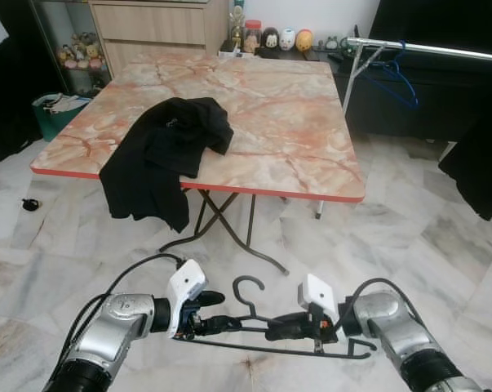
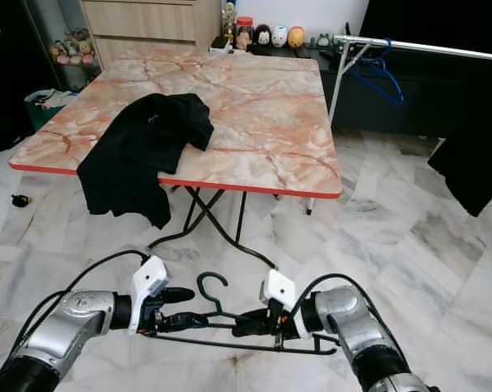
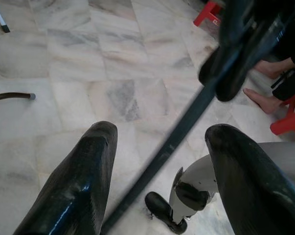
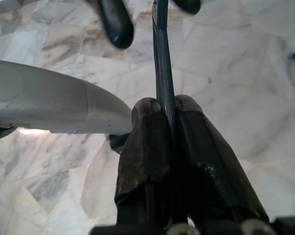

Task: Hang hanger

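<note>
— Looking down from the head camera: both silver arms reach in over the marble floor, elbows out, forearms angled toward each other, with a black hanger between them.

— And the wrists add what the head view can't. In the right wrist view the right gripper has its two black fingers pressed flat against the hanger's bar, clamped tight with no gap.

— The left gripper is another story. Its fingers stand wide apart with the hanger's bar running between them, touching neither as far as I can see.

— That same left wrist view picks up a person's bare feet beside red stool legs.

— Hanger orientation?

— Long axis runs side to side across the robot's front, roughly level, well above the floor. Its hook curls up and away from the robot, toward the table.

— On that marble-pattern table a black garment is heaped, spilling over the near edge.

— Far right, a silver clothes rail carries a blue hanger, well apart from both grippers.
</note>
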Robot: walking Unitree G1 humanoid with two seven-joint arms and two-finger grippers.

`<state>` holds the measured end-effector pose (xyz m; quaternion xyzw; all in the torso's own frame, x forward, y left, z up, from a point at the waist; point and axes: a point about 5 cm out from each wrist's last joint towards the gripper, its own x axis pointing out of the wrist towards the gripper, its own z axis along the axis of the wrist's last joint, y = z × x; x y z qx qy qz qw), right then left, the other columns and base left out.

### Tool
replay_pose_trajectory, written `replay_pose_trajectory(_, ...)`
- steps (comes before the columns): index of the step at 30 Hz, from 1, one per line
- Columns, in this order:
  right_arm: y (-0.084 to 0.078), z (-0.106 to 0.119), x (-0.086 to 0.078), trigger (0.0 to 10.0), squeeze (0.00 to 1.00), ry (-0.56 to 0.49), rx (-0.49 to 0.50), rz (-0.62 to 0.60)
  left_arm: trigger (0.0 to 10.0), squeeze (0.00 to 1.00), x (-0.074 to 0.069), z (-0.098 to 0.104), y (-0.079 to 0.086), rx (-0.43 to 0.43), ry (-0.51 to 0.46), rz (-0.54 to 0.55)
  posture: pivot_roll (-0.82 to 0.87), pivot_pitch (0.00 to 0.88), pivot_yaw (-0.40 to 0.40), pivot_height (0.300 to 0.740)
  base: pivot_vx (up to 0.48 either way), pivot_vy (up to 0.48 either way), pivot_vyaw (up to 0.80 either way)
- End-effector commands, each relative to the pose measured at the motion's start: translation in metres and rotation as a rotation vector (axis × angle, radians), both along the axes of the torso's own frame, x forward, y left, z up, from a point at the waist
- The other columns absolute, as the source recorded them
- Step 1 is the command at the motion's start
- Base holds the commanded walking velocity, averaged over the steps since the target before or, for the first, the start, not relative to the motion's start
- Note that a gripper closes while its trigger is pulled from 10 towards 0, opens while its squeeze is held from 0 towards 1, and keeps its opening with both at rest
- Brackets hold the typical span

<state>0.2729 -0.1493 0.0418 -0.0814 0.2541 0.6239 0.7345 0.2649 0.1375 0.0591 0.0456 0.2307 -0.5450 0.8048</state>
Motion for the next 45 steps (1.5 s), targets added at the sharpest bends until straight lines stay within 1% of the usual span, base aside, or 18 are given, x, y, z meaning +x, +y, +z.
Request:
replay_pose_trajectory(1, 0.004, 0.008, 0.005, 10.0, 0.00, -0.034, 0.018, 0.003, 10.0, 0.00, -0.005, -0.008, 0.002, 0.031, 0.039, -0.023, 0.05, 0.000, -0.052, 0.740, 0.000, 0.000, 0.00)
replay_pose_trajectory(14, 0.009, 0.006, 0.005, 10.0, 0.00, -0.037, 0.027, -0.006, 10.0, 0.00, -0.006, -0.010, 0.000, 0.017, 0.058, -0.026, 0.05, 0.000, -0.054, 0.740, 0.000, 0.000, 0.00)
replay_pose_trajectory(19, 0.014, 0.008, 0.005, 10.0, 0.00, -0.026, 0.073, -0.004, 10.0, 0.00, -0.006, -0.013, -0.002, 0.017, 0.058, -0.021, 0.05, 0.000, -0.054, 0.740, 0.000, 0.000, 0.00)
replay_pose_trajectory(31, 0.010, 0.007, 0.006, 10.0, 0.00, -0.018, 0.057, -0.005, 10.0, 0.00, -0.007, -0.016, -0.006, 0.008, 0.074, -0.024, 0.05, 0.000, -0.058, 0.740, 0.000, 0.000, 0.00)
replay_pose_trajectory(32, 0.011, 0.006, 0.005, 10.0, 0.00, -0.017, 0.057, -0.004, 9.6, 0.00, -0.008, -0.017, -0.006, 0.007, 0.076, -0.025, 0.05, 0.000, -0.058, 0.740, 0.000, 0.000, 0.00)
replay_pose_trajectory(33, 0.011, 0.006, 0.005, 10.0, 0.00, -0.017, 0.058, -0.004, 8.5, 0.00, -0.008, -0.017, -0.006, 0.007, 0.078, -0.026, 0.05, 0.000, -0.058, 0.740, 0.000, 0.000, 0.00)
replay_pose_trajectory(34, 0.011, 0.006, 0.005, 10.0, 0.00, -0.017, 0.058, -0.004, 8.5, 0.00, -0.008, -0.017, -0.007, 0.006, 0.078, -0.026, 0.05, 0.000, -0.058, 0.740, 0.000, 0.000, 0.00)
replay_pose_trajectory(35, 0.011, 0.006, 0.005, 10.0, 0.00, -0.017, 0.057, -0.003, 0.0, 0.00, -0.008, -0.017, -0.007, 0.008, 0.079, -0.026, 0.05, 0.000, -0.059, 0.740, 0.000, 0.000, 0.00)
replay_pose_trajectory(45, 0.010, 0.006, 0.006, 10.0, 0.00, -0.016, 0.057, -0.007, 0.0, 0.00, -0.008, -0.017, -0.008, 0.002, 0.082, -0.025, 0.05, 0.000, -0.060, 0.740, 0.000, 0.000, 0.00)
